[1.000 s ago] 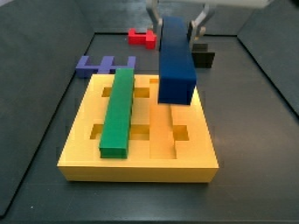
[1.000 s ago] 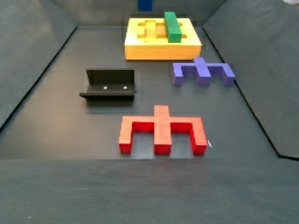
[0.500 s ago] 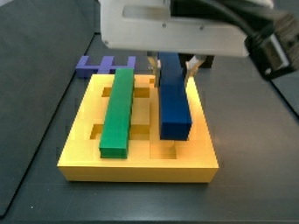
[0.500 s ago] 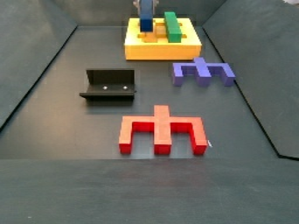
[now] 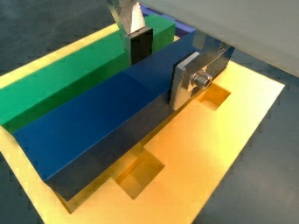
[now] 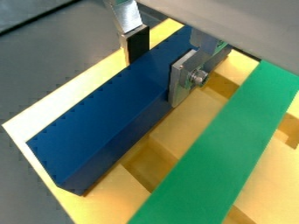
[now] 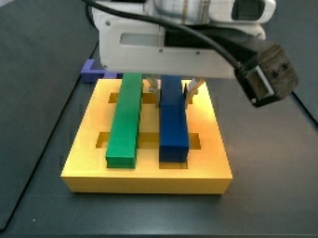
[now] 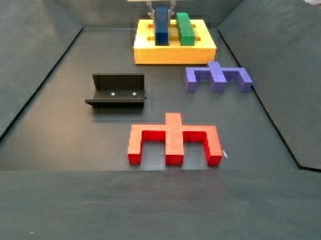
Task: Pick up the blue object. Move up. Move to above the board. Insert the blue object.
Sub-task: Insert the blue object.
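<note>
Gripper (image 5: 162, 54) low over the board (image 7: 87, 149), its silver finger plates closed against both long sides of the blue object (image 7: 173, 125); dark pads touch the bar in both wrist views (image 6: 158, 57). Blue object held lengthwise just above a board groove, parallel to and just beside the green bar (image 7: 125, 116), which sits in the neighbouring groove.

Wrist views show the grip; side views also show the fingers below the arm's white housing. Only a side view shows all the floor pieces: the fixture (image 8: 116, 91), a purple comb-shaped block (image 8: 219, 75) and a red pronged block (image 8: 175, 140), all apart from the board (image 8: 174, 52).

Board: flat yellow slab, rectangular cut-outs. Bars: smooth, matte, square-edged.
</note>
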Robot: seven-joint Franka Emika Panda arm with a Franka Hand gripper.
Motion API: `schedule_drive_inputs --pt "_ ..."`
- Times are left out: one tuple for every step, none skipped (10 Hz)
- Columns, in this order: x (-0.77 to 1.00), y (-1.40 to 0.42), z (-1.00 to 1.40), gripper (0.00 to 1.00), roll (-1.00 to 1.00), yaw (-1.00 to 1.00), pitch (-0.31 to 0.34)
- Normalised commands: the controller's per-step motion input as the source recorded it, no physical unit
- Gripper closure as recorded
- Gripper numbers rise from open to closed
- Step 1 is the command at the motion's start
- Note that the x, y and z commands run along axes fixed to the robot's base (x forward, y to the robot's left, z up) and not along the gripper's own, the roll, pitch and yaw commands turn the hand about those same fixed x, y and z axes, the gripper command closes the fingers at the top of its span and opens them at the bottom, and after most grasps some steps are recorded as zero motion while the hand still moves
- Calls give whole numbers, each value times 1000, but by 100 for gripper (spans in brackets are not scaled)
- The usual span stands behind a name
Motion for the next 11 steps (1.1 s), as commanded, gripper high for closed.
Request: schedule_drive_inputs --pt "66 -197 -446 100 174 0 0" --pt "143 -120 -574 100 170 0 0" --pt "209 -111 -580 100 154 0 23" --pt "217 -29 -591 100 196 0 44" --pt "77 0 -469 100 244 74 43" --pt "174 66 -380 100 236 123 74" --pt "231 169 -294 100 213 71 127" --pt "237 203 -237 100 197 26 150" --pt "217 91 -223 100 137 0 119" --pt "71 0 -163 100 84 0 41" --pt "0 0 0 100 0 0 0"
